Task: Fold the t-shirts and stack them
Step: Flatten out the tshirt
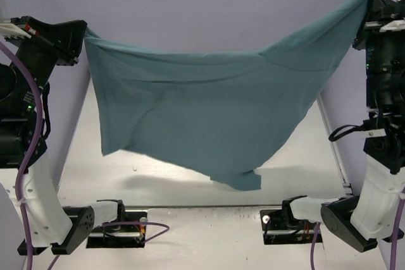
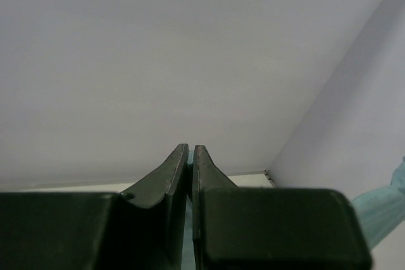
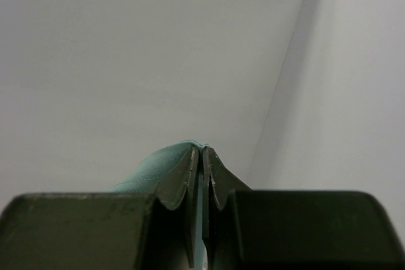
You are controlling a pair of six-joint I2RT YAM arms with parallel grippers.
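Note:
The teal t-shirt [image 1: 209, 112] hangs spread in the air between my two grippers, its lowest fold just above the white table. My left gripper [image 1: 81, 36] is shut on its upper left corner; in the left wrist view the fingers [image 2: 190, 151] are pressed together with a thin strip of teal between them, and more cloth [image 2: 380, 210] shows at the right edge. My right gripper [image 1: 372, 1] is shut on the upper right corner, held higher; in the right wrist view teal cloth [image 3: 155, 165] bulges over the closed fingertips [image 3: 202, 151].
The white table [image 1: 82, 169] lies under the shirt, with lavender walls behind and at both sides. The two arm bases [image 1: 117, 222] [image 1: 294, 219] sit at the near edge. A metal rail [image 1: 334, 150] runs along the table's right side.

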